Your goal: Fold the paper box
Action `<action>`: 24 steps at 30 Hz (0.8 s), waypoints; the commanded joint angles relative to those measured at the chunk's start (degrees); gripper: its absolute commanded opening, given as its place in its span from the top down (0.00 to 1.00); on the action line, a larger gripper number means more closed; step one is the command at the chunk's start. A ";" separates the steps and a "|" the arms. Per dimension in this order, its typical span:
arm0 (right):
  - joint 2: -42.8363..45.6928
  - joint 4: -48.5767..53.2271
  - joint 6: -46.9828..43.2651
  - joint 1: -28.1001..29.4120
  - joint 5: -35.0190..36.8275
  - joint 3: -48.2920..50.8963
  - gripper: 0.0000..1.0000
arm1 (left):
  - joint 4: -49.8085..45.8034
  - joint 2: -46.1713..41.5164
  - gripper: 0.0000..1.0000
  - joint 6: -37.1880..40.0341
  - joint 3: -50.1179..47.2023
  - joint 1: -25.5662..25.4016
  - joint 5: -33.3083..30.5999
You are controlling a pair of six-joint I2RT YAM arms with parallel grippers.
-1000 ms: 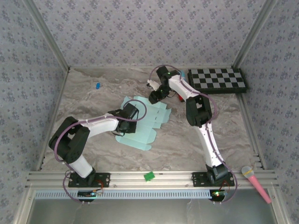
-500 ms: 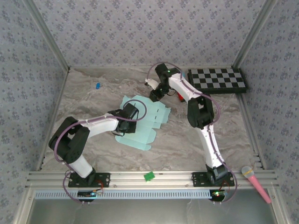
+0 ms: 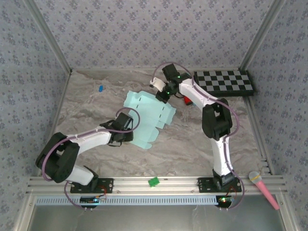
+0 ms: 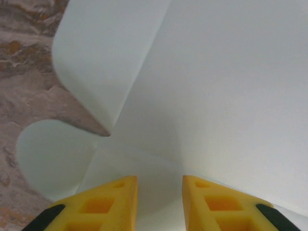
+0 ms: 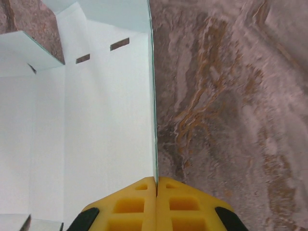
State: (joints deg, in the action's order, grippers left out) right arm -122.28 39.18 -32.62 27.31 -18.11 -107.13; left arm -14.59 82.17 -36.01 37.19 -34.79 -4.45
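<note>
Card, not yet a box — the paper box [image 3: 144,118] is a die-cut sheet of pale aqua spread on the marbled worktop [image 3: 192,144], just left of the middle of the overhead frame, with flaps and tabs sticking out round its edges. At its upper right edge the right gripper [image 5: 156,182] has its jaws pressed fully together on the rim of the card. In the wrist view that rim runs straight down the frame into the seam where the jaws meet. At the sheet's lower left the left gripper [image 4: 159,179] sits over the card with its jaws a little apart — there is a clear gap with card showing through it, and nothing pinched as far as I can see. A flap curls upward in the upper left of that wrist view.

My reading is that this is the early stage, raising a first wall. Next, the pinched edge would need swinging up and over along its crease. Meanwhile the other arm would press the base panel flat, so the thin card bends at the score rather than sliding or buckling.
</note>
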 commanded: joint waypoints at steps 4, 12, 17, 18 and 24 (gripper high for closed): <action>5.25 -8.68 -3.88 1.84 4.54 4.58 0.98 | 6.16 -0.78 0.83 -4.36 -3.05 2.01 4.67; 11.77 -22.13 -7.17 4.61 10.52 16.18 0.99 | 10.60 1.48 1.00 -6.76 -4.09 2.75 6.29; 15.10 -32.44 -10.13 7.19 16.01 24.40 0.99 | 13.42 2.70 1.00 -8.62 -4.30 2.79 6.38; 15.59 -34.76 -10.80 7.64 17.62 25.91 0.99 | 13.73 3.06 1.00 -8.84 -4.23 2.77 6.39; 17.25 -44.92 -15.81 10.46 24.73 32.80 0.99 | 15.62 4.63 1.00 -9.92 -3.23 2.72 6.57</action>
State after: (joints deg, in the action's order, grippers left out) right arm -107.07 1.74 -44.91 36.71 2.39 -76.69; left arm 0.69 84.86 -44.66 33.98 -32.25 1.06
